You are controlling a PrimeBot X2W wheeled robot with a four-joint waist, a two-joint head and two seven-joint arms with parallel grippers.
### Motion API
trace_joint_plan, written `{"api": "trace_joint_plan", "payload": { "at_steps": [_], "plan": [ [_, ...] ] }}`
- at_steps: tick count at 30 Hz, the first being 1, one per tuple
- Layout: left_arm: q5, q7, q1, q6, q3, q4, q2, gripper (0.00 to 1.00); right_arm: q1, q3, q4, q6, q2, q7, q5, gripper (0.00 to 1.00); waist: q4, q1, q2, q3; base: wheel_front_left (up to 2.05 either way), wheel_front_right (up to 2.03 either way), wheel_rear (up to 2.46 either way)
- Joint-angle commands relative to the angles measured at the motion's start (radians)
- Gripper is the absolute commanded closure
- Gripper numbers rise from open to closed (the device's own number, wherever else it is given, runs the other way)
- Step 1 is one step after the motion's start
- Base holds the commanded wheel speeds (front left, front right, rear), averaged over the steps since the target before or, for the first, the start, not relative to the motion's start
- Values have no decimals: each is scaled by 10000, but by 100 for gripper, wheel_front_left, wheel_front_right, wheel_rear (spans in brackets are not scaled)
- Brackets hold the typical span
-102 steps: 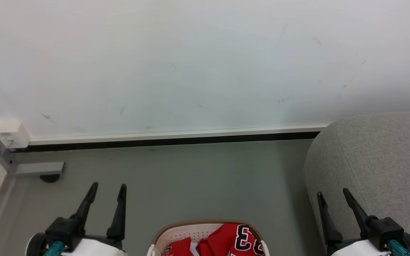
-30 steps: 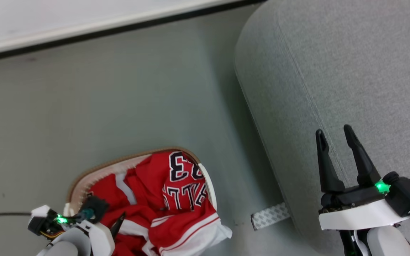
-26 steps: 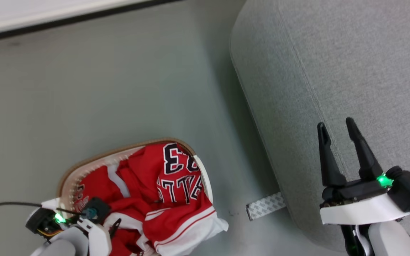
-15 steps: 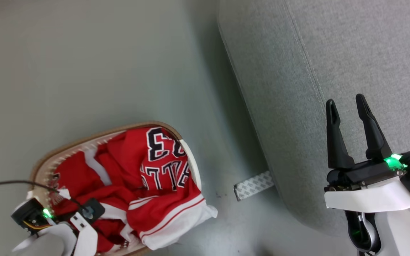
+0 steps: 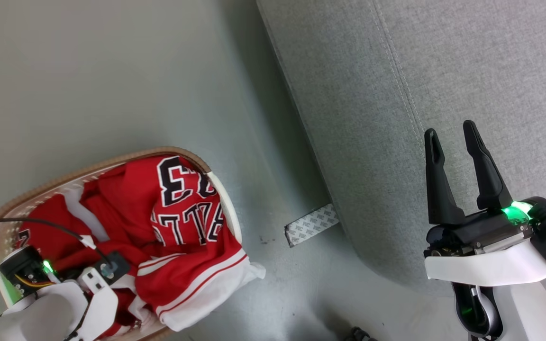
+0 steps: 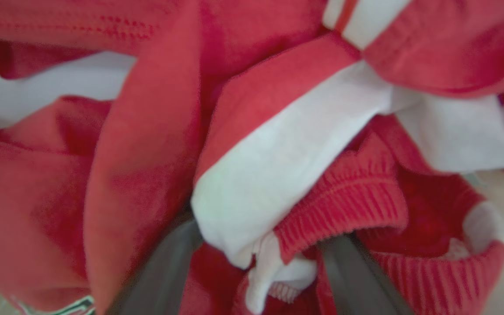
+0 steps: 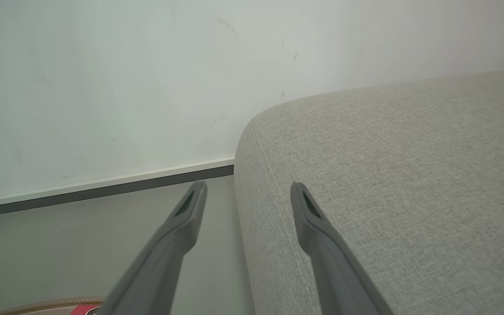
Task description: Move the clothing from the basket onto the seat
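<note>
Left arm: we see our pale left forearm (image 5: 40, 317) bent low over the near left corner of the basket (image 5: 40, 189).
Left gripper (image 6: 260, 238): we have it pointing down inside the basket, its two grey fingers (image 6: 160, 271) spread apart with their tips hidden.
Left wrist light (image 5: 45, 267): green.
Right arm: our white right forearm (image 5: 529, 303) stands well to the right of the basket.
Right gripper (image 5: 449, 129): we hold it well right of the basket, dark fingers pointing up the head view, jaws parted.
Right wrist light (image 5: 514, 210): green.
</note>
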Motion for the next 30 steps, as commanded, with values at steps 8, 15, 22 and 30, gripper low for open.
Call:
{"api": "trace_joint_plan", "payload": {
  "at_steps": [8, 15, 22, 30],
  "plan": [
    [-280, -211, -148, 14, -58, 307, -245, 100, -2, 3, 169, -21, -10, -27, 119, 0, -6, -1, -1, -124, 0, 0, 0],
    [-756, -494, 59, 14, 9, 474, -763, 100, -146, -90, 441, -21, -12, -27, -210, 0, 330, -1, -1, -901, 0, 0, 0],
    [-1584, -1100, 315, 12, 179, 410, -1566, 100, -79, -388, 737, -21, -11, -27, -732, 0, 1191, -1, -1, -2047, 0, 0, 0],
    [-2405, -2074, 678, 14, 470, 473, -2307, 100, 155, -606, 1313, -21, -21, -27, -1325, 0, 2343, -1, -1, -3476, 0, 0, 0]
  ]
}}
